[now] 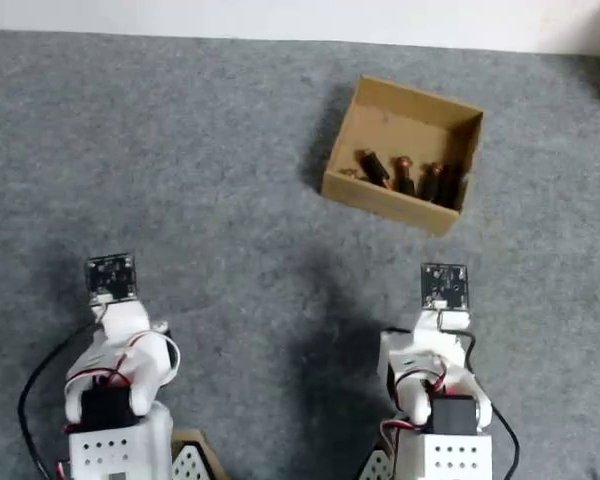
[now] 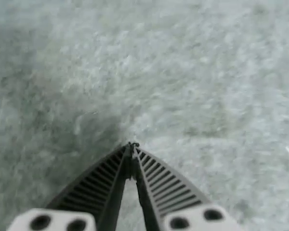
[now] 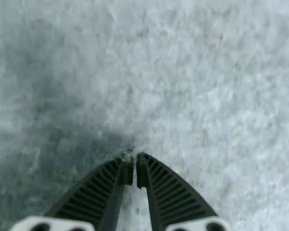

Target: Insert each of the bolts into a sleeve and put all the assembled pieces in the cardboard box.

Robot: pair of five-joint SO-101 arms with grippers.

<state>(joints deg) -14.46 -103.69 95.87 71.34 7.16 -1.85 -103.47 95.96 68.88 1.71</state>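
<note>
Pieces [image 1: 412, 176] lie in the box [image 1: 384, 201]. Well apart from it, my left gripper [image 2: 131, 147] and right gripper [image 3: 134, 164] sit closed, empty; I judge the task finished.

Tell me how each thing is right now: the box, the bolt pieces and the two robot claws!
cardboard box: open at the top, upright on the carpet
assembled pieces: lying inside the box, near its front wall
left gripper: shut, empty, over bare carpet
right gripper: shut, empty, over bare carpet
</note>
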